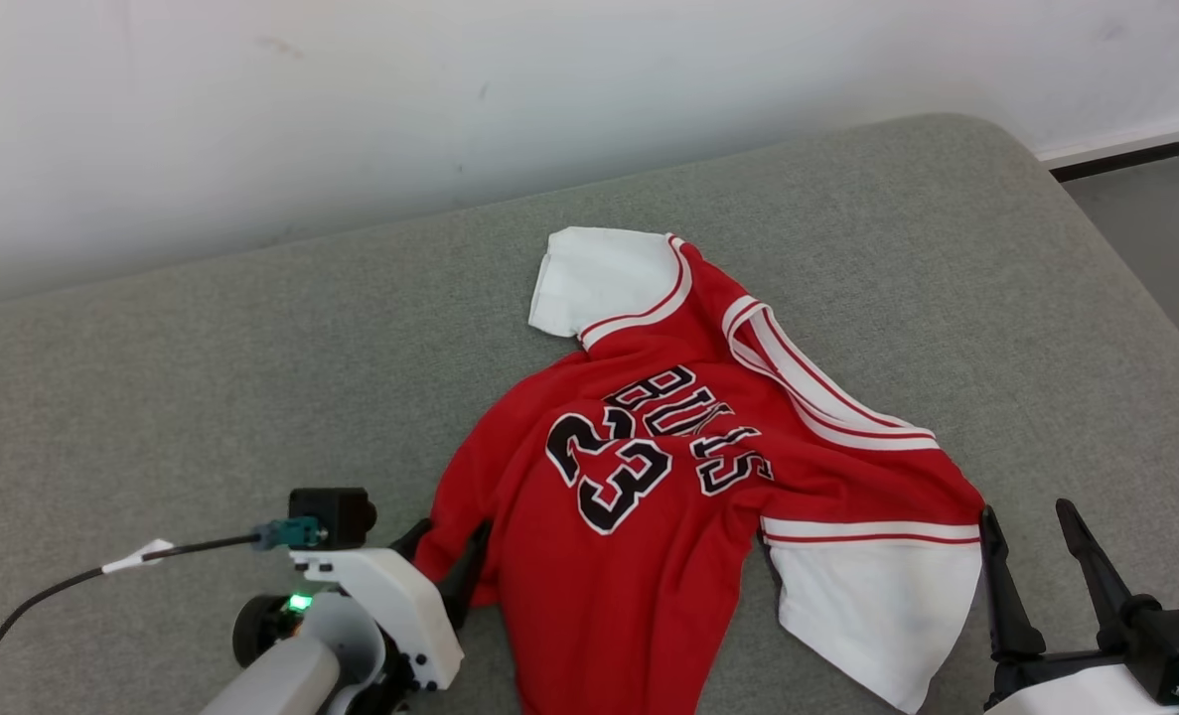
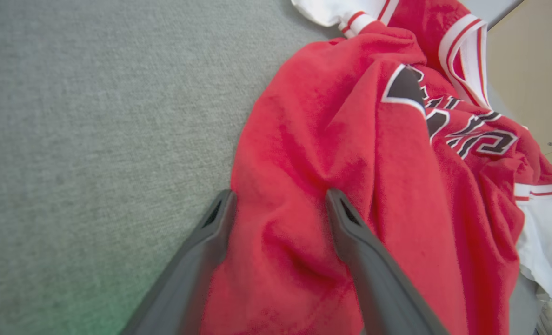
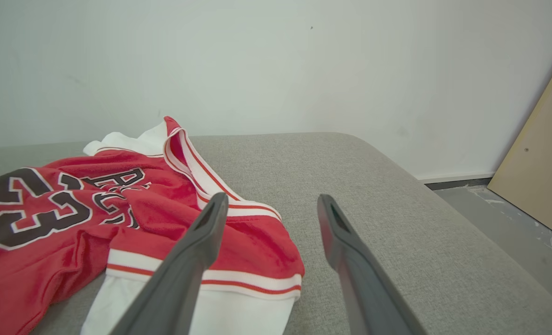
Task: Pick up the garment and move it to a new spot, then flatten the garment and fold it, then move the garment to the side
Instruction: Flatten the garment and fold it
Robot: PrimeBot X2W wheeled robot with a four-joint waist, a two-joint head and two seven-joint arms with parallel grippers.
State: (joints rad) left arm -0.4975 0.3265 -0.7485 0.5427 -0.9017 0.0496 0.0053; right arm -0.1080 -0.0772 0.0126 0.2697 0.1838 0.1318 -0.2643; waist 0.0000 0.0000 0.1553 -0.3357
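Observation:
A red jersey (image 1: 668, 516) with white sleeves and a black "23" lies rumpled on the grey cushion (image 1: 202, 377), collar toward the wall. My left gripper (image 1: 447, 546) is open at the jersey's left edge. In the left wrist view its fingers (image 2: 336, 209) straddle a fold of the red cloth (image 2: 350, 139), one resting on the cushion (image 2: 94, 116). My right gripper (image 1: 1026, 516) is open just right of the near white sleeve (image 1: 877, 616), holding nothing. In the right wrist view, that gripper (image 3: 272, 200) hovers over the cushion (image 3: 373, 186) beside the jersey (image 3: 24, 265).
A pale wall (image 1: 351, 99) runs behind the cushion. The cushion's rounded right edge drops to grey floor (image 1: 1165, 248). A tan board (image 3: 541, 153) leans at the far right. A black cable (image 1: 53, 586) trails from my left wrist.

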